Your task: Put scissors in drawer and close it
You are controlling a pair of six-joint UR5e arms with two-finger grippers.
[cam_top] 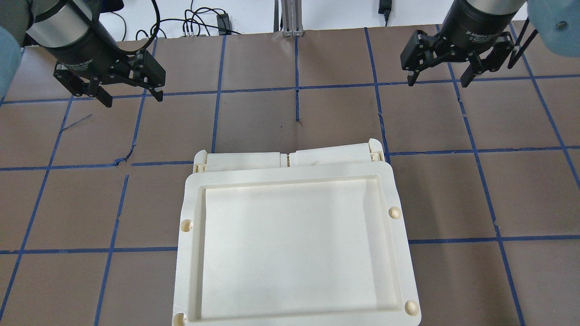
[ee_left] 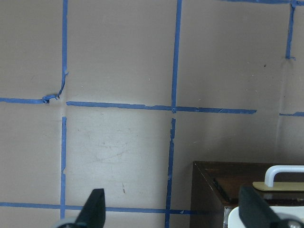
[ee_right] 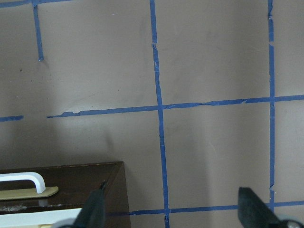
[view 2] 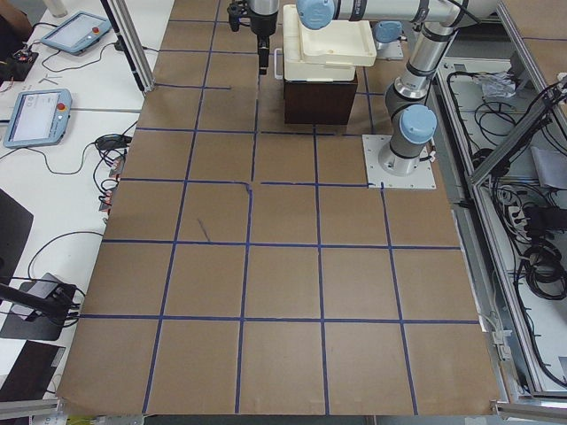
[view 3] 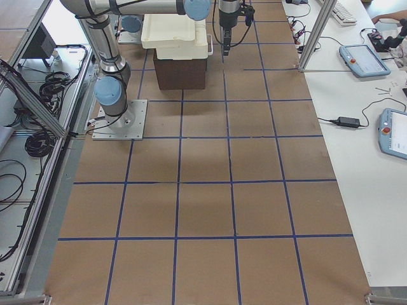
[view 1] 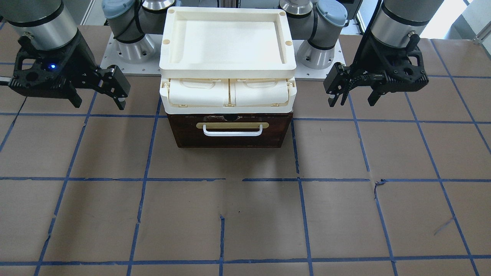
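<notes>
Pushed fully in beneath the cream stack: the drawer [view 1: 230, 141], at the middle of the worktop's [view 1: 230, 214] robot-side edge, front turned toward the operators' edge. Flanked by both claws and touched by neither. Toward the worktop's left end, the left gripper [view 1: 353, 102]; toward the right end, the right gripper [view 1: 99, 104]. Each well apart from the drawer and raised above the brown paper. Both released, fingers spread wide, nothing held between them. From the left wrist, only the drawer's near corner and one end of its handle, low at the right edge by a fingertip. From the right wrist, the same mirrored at the lower left.

Dark brown glossy front with a cream plate [view 1: 232, 125] across its upper part and a white bar handle [view 1: 233, 134] just below. Some scuffing along the top lip. No telling where the scissors lie: shown in none of the views.

Directly above the drawer, two cream plastic compartments [view 1: 199, 95] side by side, lids down. On top of those, a wide cream tray [view 1: 170, 42], overhanging enough to hide the drawer entirely from overhead. Behind the stack, the arm bases [view 1: 130, 46] on a metal plate [view 1: 115, 67]. Blue tape grid across the worktop, torn in places.
</notes>
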